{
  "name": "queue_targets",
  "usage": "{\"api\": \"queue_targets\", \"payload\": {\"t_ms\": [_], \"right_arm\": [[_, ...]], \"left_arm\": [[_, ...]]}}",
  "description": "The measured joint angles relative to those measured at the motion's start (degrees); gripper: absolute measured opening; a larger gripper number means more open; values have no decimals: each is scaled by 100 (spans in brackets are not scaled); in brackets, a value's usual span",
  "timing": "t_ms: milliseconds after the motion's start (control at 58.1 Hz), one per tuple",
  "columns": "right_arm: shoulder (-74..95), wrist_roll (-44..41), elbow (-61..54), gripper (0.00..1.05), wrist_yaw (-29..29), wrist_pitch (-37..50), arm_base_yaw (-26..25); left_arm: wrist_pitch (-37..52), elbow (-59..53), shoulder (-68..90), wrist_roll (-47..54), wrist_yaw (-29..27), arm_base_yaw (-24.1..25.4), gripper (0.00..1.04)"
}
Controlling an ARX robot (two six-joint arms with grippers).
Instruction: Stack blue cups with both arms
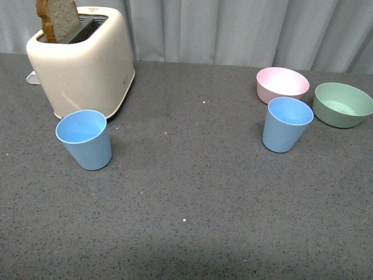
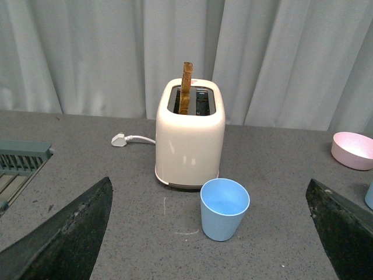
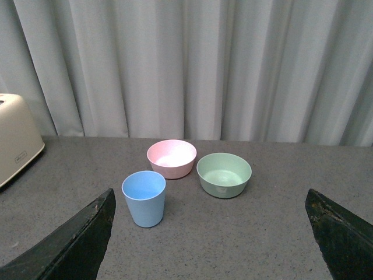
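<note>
Two light blue cups stand upright on the grey table. One blue cup [image 1: 85,139] is at the left, just in front of the toaster; it also shows in the left wrist view [image 2: 224,208]. The other blue cup [image 1: 286,123] is at the right, in front of the pink bowl; it also shows in the right wrist view [image 3: 144,198]. Neither arm shows in the front view. My left gripper [image 2: 213,239] is open and empty, back from its cup. My right gripper [image 3: 210,239] is open and empty, back from its cup, which lies toward one finger.
A cream toaster [image 1: 81,61] with a slice of bread [image 1: 58,20] stands at the back left, its white plug [image 2: 119,139] behind it. A pink bowl [image 1: 282,84] and a green bowl [image 1: 342,104] sit at the back right. A grey rack [image 2: 17,160] shows in the left wrist view. Curtains hang behind.
</note>
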Motion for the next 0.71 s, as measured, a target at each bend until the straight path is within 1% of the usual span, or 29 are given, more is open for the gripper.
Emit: {"api": "queue_targets", "payload": {"t_ms": [706], "right_arm": [[0,0,0,95,2,0,0]], "left_arm": [[0,0,0,0,0,-2,98]]}}
